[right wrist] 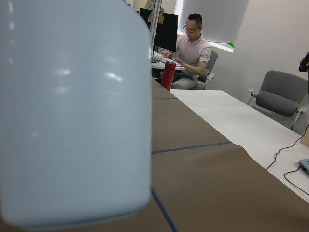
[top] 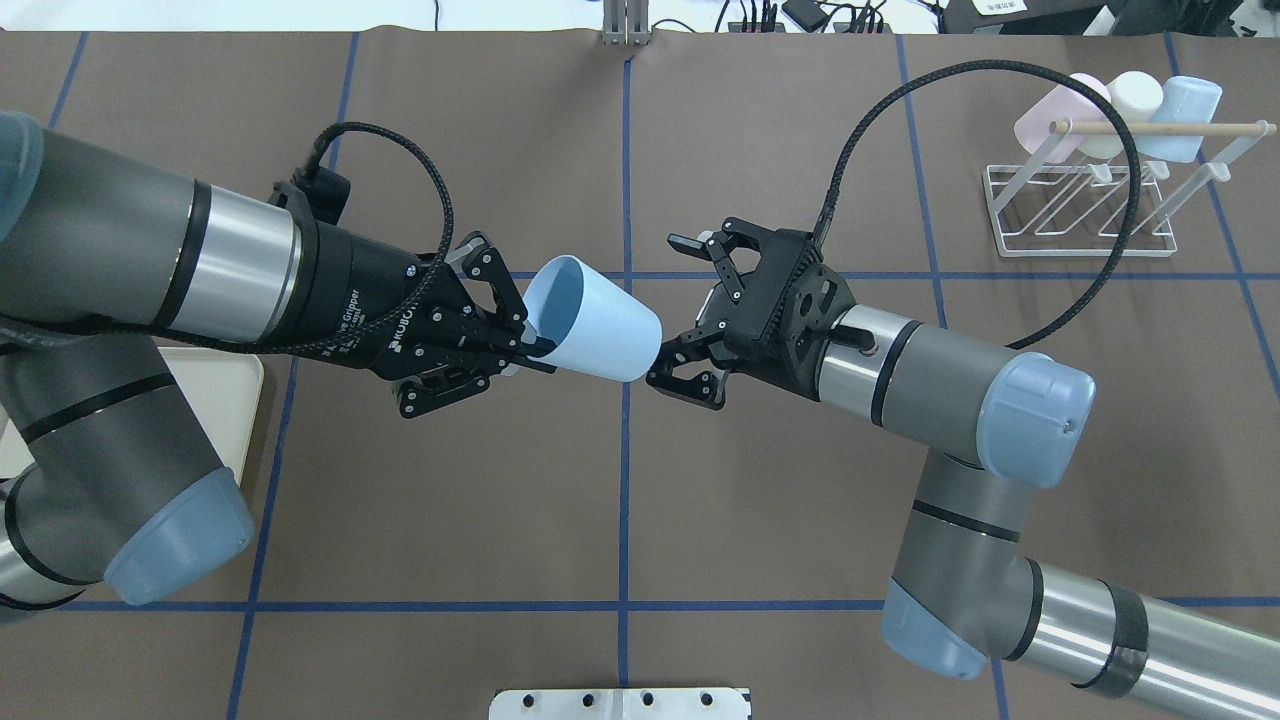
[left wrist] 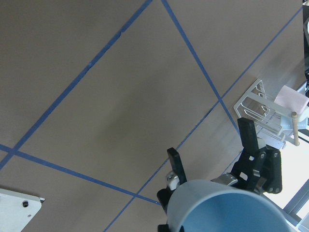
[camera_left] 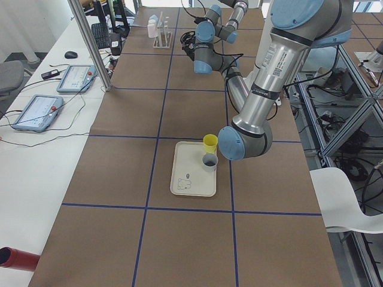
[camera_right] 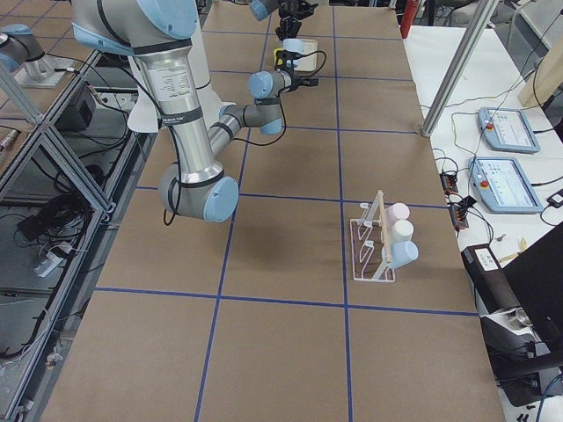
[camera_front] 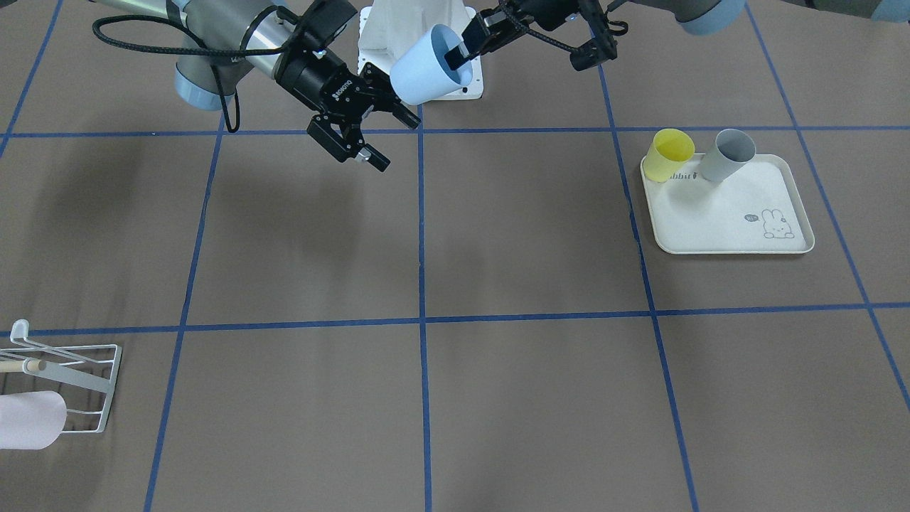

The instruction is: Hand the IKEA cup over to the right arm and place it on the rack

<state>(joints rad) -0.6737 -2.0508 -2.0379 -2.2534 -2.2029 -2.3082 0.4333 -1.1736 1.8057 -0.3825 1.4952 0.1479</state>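
We see the left gripper [top: 522, 350] clamped on the rim of the light blue cup [top: 595, 320], one finger inside. The cup lies sideways in the air over the middle of the table [top: 450, 520]. The right gripper [top: 675, 312] is spread wide just beside the cup's base, not gripping. The rack [top: 1165, 128] sits near the table's far right corner.

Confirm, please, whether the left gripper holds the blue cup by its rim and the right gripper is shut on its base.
No: the overhead view shows the right gripper open near the base. The left gripper holds the blue cup by its rim.
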